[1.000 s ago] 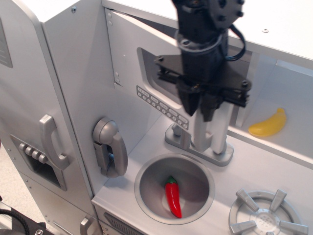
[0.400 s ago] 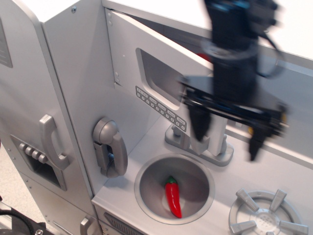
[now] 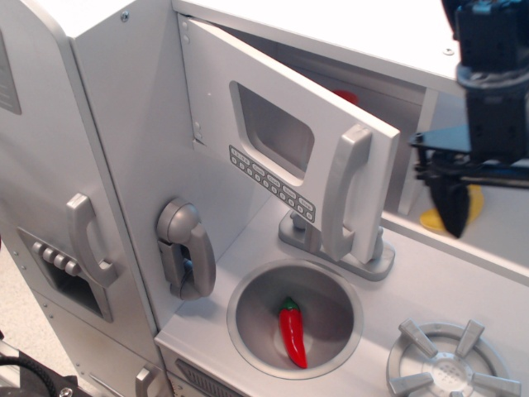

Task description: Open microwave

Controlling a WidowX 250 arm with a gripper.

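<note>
Off at the right edge of the view, my hand (image 3: 463,211) hangs above the worktop (image 3: 446,285), well apart from the microwave (image 3: 285,153) and touching nothing. Only one dark finger (image 3: 453,207) shows clearly, pointing down; the rest runs out of the picture, so I cannot tell whether I am open or closed. Just behind that finger a yellow banana (image 3: 430,220) peeks out.

The microwave sits in the upper middle of the toy kitchen, and its door swings out toward the camera, hinged on its left side. I see its rounded window (image 3: 274,126), the button row (image 3: 273,182) beneath it, and the vertical bar handle (image 3: 345,190) on the free right edge. Behind the door's top edge, something red (image 3: 345,97) shows inside the compartment.

Below the door stands the faucet base (image 3: 335,248), and in front of it the round sink (image 3: 295,318) holds a red chili pepper (image 3: 293,332). A toy phone (image 3: 186,248) hangs on the wall left of the sink, and the fridge door (image 3: 50,198) with its handle is further left. A burner (image 3: 450,360) lies at bottom right.
</note>
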